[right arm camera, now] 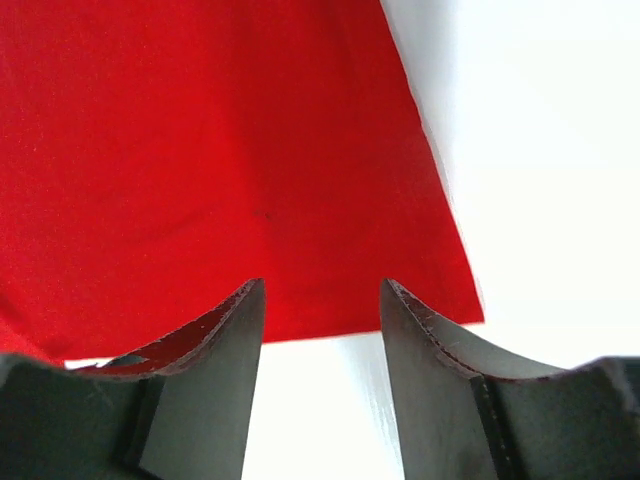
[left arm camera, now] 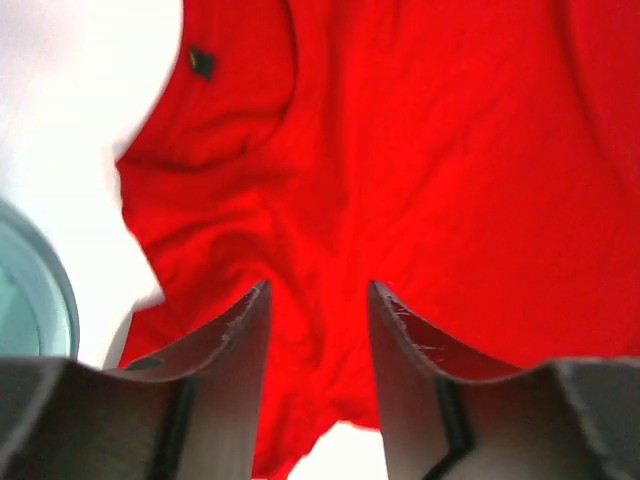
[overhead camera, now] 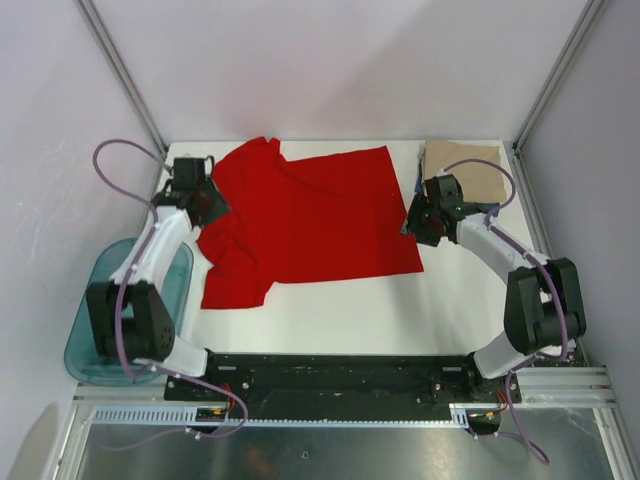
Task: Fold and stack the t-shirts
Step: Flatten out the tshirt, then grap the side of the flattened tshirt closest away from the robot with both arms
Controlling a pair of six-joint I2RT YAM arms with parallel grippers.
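Note:
The bright red t-shirt (overhead camera: 310, 215) lies spread flat on the white table, collar end to the left and hem to the right. My left gripper (overhead camera: 213, 206) is open and empty over the shirt's collar end; the left wrist view shows the neckline and its small dark label (left arm camera: 200, 62) beyond my left gripper (left arm camera: 318, 290). My right gripper (overhead camera: 412, 222) is open and empty at the shirt's right edge; in the right wrist view the gripper (right arm camera: 322, 285) straddles the hem (right arm camera: 300, 335). The tan folded shirt (overhead camera: 465, 168) lies at the back right. I can make out only a sliver of the dark blue shirt, under the tan shirt's left edge.
A translucent teal tub (overhead camera: 120, 315) stands at the table's left edge beside the left arm, and its rim shows in the left wrist view (left arm camera: 35, 290). Metal frame posts rise at both back corners. Bare white table (overhead camera: 340, 315) lies in front of the shirt.

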